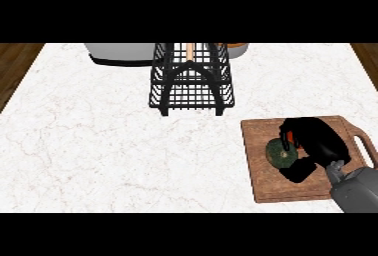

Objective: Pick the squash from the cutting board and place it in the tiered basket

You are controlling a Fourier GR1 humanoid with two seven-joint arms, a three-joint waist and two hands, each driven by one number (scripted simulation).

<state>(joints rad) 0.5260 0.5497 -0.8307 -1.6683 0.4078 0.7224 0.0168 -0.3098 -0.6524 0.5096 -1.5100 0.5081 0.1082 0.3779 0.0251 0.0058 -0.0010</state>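
Note:
A dark green squash (pixel 277 153) lies on the brown wooden cutting board (pixel 262 185) at the right of the counter. My right hand (pixel 317 142) is over it from the right, its fingers and thumb curled round the squash and hiding only a little of its right edge. The black wire tiered basket (pixel 192 80) stands at the back centre, well to the upper left of the board. My left hand does not show.
A grey and white appliance (pixel 122 52) sits behind the basket at the back left. An orange object (pixel 236 45) peeks out at the back right of the basket. The white marble counter (pixel 96 150) stretches wide to the left.

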